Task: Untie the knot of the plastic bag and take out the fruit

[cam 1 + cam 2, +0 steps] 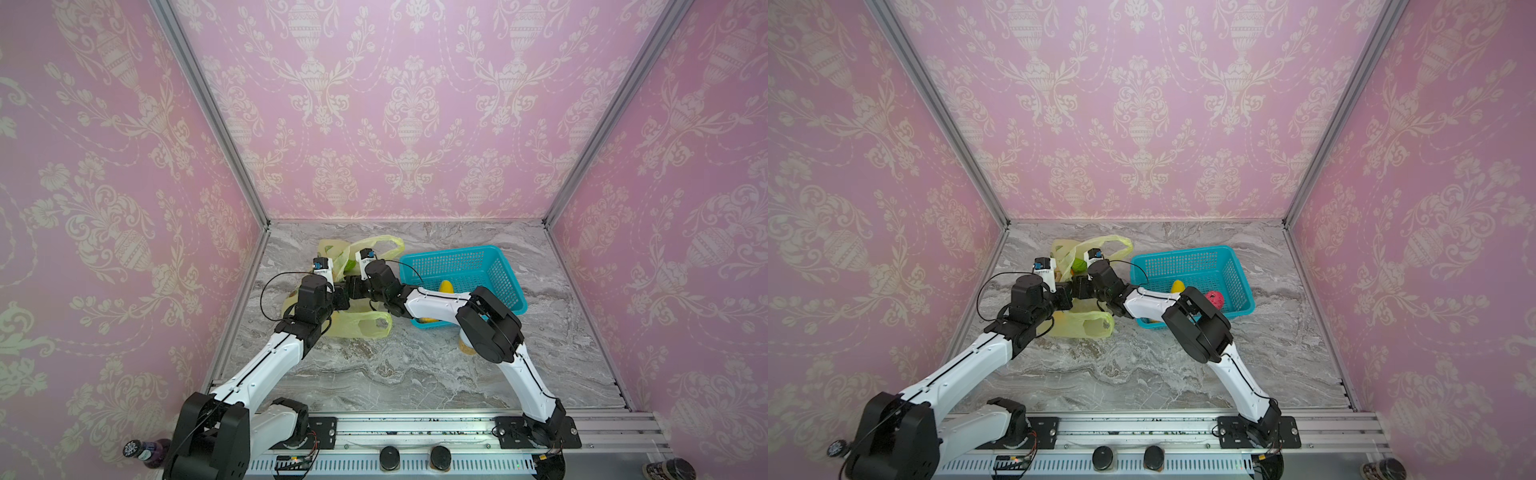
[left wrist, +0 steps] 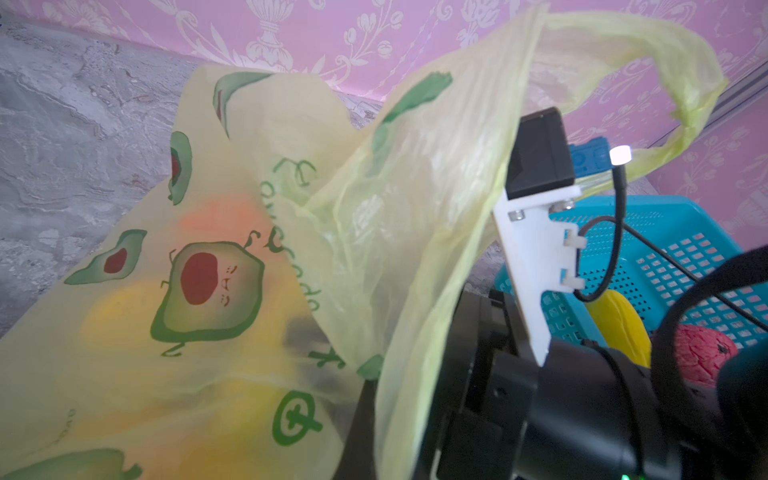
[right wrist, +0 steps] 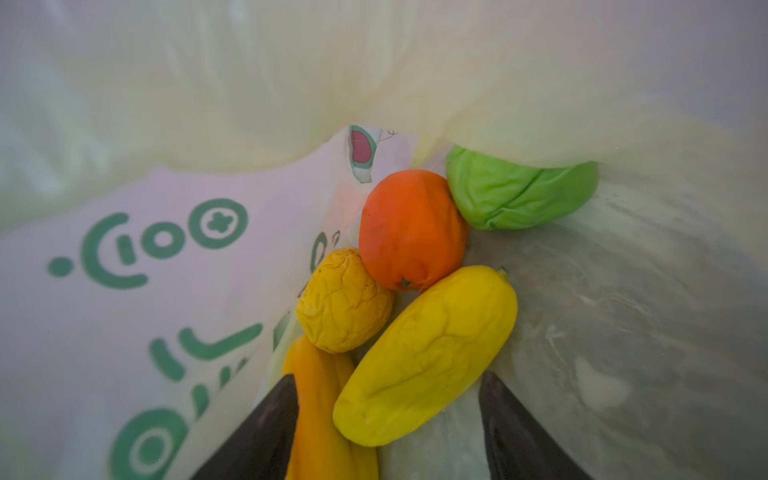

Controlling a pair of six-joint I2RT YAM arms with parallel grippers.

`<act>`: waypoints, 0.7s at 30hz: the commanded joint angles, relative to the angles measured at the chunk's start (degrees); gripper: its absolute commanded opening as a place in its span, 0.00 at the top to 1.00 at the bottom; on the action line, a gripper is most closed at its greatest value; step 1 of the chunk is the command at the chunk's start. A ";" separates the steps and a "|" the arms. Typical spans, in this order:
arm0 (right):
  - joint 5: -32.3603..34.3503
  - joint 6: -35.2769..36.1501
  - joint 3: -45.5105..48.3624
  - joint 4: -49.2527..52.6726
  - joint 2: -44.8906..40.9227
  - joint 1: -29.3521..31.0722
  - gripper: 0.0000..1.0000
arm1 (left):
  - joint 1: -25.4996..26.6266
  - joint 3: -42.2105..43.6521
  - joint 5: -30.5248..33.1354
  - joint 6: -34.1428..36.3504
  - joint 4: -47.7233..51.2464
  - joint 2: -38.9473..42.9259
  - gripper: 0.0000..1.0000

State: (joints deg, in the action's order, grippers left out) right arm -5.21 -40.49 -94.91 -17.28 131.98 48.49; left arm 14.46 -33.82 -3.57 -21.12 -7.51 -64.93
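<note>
End effector on right (image 3: 388, 374) spread in plastic bag (image 3: 166, 257), around yellow fruit (image 3: 428, 357), left end effector (image 1: 344, 300) pressed together.

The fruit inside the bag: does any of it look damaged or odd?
Yes. In the right wrist view the small round yellow fruit is crumpled all over, the green one has a deep crease, and the long yellow one is dented. They look like soft toys, perhaps.

From high over the near edge of the surface (image 1: 415, 365) in both top views, facing the far wall (image 1: 415, 124), sharing nearly everything. At the left wrist, close outside the plastic bag (image 2: 124, 374). At the right wrist, inside it, close over the fruit (image 3: 411, 228).
</note>
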 commanded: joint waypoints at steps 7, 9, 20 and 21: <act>-1.95 -1.33 -14.02 20.19 8.40 0.84 0.16 | 0.55 -1.79 -6.08 -2.08 2.61 2.34 1.00; -2.17 -0.68 -17.00 22.72 10.30 1.37 0.15 | 0.42 -1.51 -6.08 -2.34 2.20 2.61 1.00; 4.66 1.20 -29.77 35.69 19.21 3.52 0.18 | 0.51 -1.77 -12.08 -5.74 -1.11 -1.29 1.00; 5.14 0.88 -28.63 35.13 18.94 3.46 0.21 | 0.52 -1.61 -12.30 -6.48 -1.35 -1.13 1.00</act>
State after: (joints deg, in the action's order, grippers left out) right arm -2.59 -39.53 -124.42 11.14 148.40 51.53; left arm 14.39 -34.13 -10.55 -24.97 -7.01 -65.36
